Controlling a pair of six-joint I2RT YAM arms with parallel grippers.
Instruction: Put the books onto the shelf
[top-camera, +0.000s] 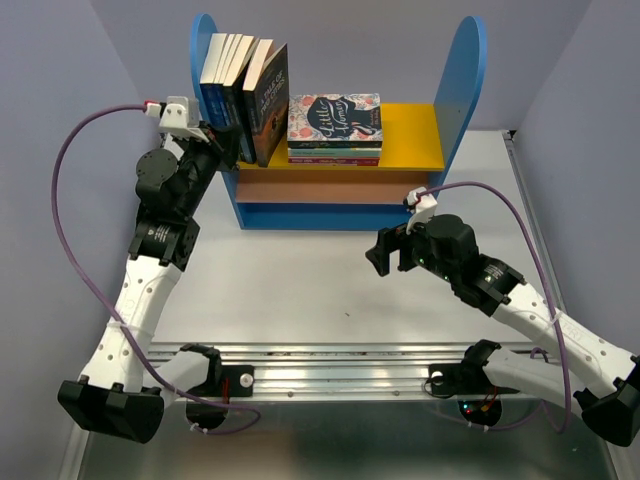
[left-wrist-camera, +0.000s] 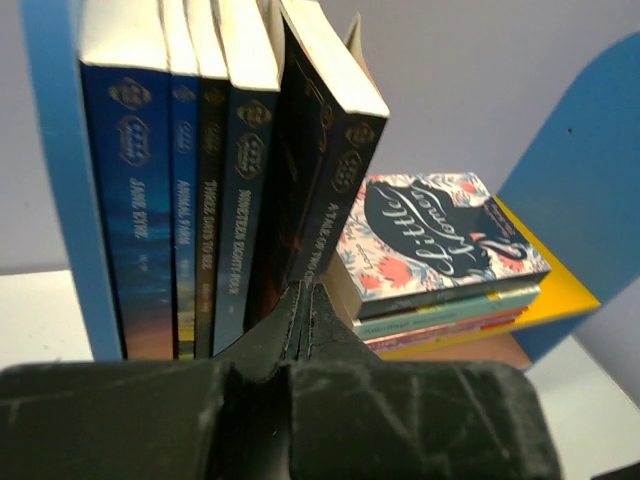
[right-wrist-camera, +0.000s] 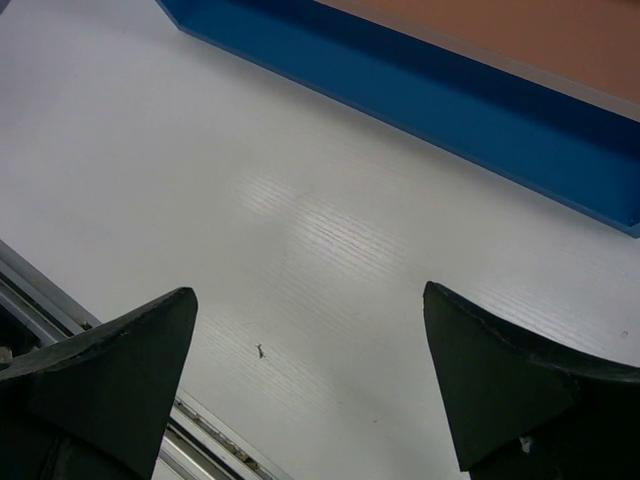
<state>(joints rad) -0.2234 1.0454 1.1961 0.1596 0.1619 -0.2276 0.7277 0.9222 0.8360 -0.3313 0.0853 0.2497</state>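
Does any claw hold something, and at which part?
Nothing is held. The left claw is shut, empty, at the leaning book; the right claw is open.

Right third of the yellow board (top-camera: 415, 132) was wide open. Left end was jammed with upright books (top-camera: 243, 92), flat stack (top-camera: 334, 122) just beside them. Table (top-camera: 300, 290) out front had room too.

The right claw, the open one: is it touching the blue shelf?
Apart. The right wrist view shows the open right gripper over the bare table, with a clear strip of table between it and the blue base of the shelf.
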